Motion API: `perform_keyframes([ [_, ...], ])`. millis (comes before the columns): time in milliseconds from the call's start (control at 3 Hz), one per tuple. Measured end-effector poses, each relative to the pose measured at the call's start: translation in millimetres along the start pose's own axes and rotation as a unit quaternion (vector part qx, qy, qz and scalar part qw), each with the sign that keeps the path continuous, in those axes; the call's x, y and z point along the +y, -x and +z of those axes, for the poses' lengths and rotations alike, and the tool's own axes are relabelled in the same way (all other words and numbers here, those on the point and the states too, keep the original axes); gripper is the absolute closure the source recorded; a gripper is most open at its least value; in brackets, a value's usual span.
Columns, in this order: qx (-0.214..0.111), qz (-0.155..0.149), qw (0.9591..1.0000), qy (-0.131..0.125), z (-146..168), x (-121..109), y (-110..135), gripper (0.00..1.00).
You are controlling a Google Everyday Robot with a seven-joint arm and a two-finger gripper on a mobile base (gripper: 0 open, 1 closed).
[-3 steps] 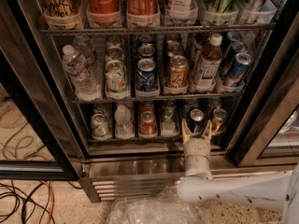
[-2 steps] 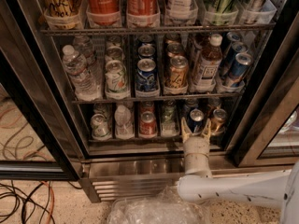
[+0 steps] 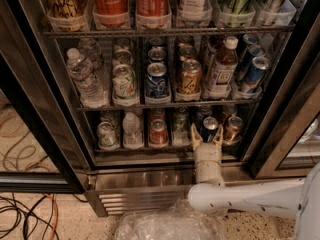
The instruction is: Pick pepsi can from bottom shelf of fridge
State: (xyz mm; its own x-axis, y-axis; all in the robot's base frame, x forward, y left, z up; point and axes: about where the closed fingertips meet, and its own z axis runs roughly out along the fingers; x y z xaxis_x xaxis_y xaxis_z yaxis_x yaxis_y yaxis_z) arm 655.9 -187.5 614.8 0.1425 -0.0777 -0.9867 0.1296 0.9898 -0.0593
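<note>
The pepsi can [image 3: 209, 127] is dark blue with a silver top. It stands in a clear tray at the front of the bottom shelf [image 3: 135, 153] of the fridge [image 3: 150, 181], right of centre. My gripper [image 3: 206, 135] reaches in from below on a white arm. It is open, with one fingertip on each side of the can's lower part. A copper-brown can [image 3: 233, 128] stands just right of the pepsi can. A red can [image 3: 158, 132] stands further left.
Other bottom-shelf trays hold a green-white can [image 3: 106, 135], a water bottle [image 3: 132, 130] and more cans. The racks above hold bottles and cans. Black door frames [image 3: 280, 134] flank the opening. A clear plastic bag [image 3: 167, 226] and cables [image 3: 25, 214] lie on the floor.
The gripper has edged slightly forward toward the pepsi can; its fingers stay spread. Nothing else has moved.
</note>
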Motion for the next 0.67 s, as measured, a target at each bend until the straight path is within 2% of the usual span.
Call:
perform_keyframes([
  [333,0.01,0.004,0.9999,0.002,3.4,4.1,-4.2,0.53],
  [667,0.01,0.004,0.9999,0.002,3.4,4.2,-4.1,0.76],
])
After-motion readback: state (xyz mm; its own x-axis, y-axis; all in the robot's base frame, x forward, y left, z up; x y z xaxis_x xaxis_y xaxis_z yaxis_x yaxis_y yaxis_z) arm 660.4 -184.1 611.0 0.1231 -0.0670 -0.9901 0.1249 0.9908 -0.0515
